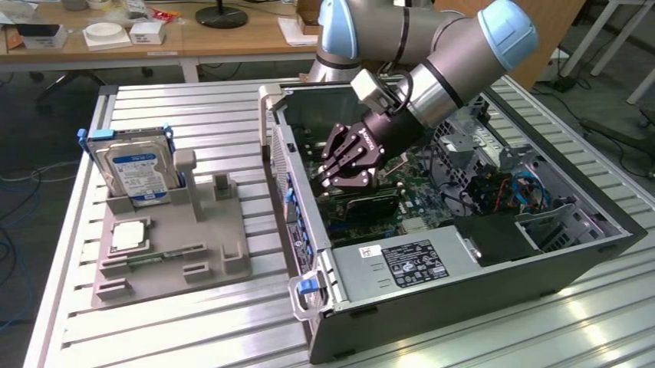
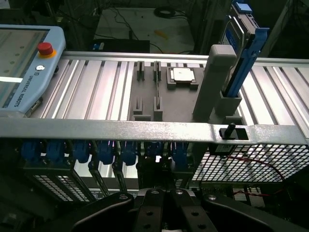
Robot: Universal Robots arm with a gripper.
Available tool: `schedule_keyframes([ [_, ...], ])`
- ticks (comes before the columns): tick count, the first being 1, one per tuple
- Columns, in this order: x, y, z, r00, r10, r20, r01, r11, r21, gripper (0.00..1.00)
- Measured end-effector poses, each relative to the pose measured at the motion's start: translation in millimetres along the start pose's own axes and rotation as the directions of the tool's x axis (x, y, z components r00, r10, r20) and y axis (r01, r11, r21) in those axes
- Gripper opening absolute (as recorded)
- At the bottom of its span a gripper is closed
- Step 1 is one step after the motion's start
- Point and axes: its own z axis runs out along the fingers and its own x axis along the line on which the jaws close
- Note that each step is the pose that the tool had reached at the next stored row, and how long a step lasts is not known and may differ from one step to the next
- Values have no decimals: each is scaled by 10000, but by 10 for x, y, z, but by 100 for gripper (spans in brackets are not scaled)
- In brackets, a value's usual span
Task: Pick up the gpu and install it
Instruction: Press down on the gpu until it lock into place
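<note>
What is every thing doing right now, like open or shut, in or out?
gripper: shut, down inside the computer case.
gpu: standing on edge inside the case under the gripper; whether it is fully seated cannot be told.
computer case: side open, lying on the table.
hard drive: standing upright in the grey holder tray.
grey holder tray: flat on the table, memory stick in its slot.
processor chip: lying flat on the tray.

Wooden desks [image 1: 205, 38] w/ clutter behind slatted metal table [image 1: 184, 322]; grey floor, cables.
</note>
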Motion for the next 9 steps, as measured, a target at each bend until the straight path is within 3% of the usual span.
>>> schedule_keyframes([
  [9,0,0,0,10000,0,0,0,10000,0,10],
])
